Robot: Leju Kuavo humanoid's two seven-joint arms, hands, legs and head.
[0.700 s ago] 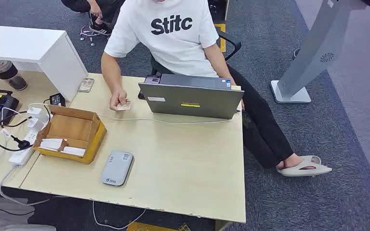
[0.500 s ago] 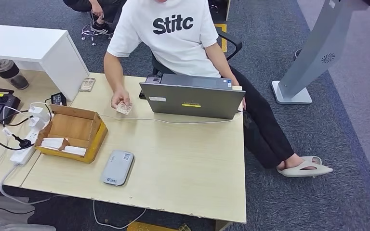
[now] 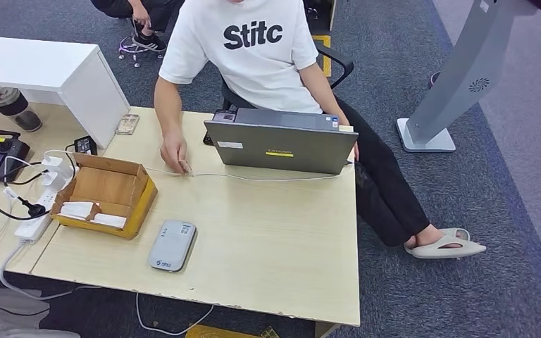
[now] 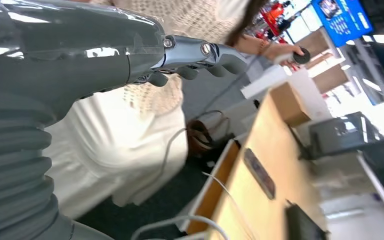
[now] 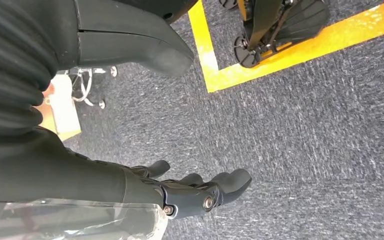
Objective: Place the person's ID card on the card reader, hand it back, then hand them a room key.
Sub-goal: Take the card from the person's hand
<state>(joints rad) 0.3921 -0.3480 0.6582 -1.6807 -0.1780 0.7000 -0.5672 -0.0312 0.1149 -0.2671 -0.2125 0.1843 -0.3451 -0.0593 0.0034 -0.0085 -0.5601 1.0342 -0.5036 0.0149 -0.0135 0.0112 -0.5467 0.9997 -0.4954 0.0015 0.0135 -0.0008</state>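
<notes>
Head view: flat rounded grey card reader [image 3: 172, 245], wooden table [image 3: 275, 239].

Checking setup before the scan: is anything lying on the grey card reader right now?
No, the card reader lies bare on the table, with nothing on top.

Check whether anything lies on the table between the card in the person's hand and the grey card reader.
Nothing visible does. A white cable runs by the person's hand; bare table stretches from there to the card reader. The cardboard box sits off to the side.
</notes>
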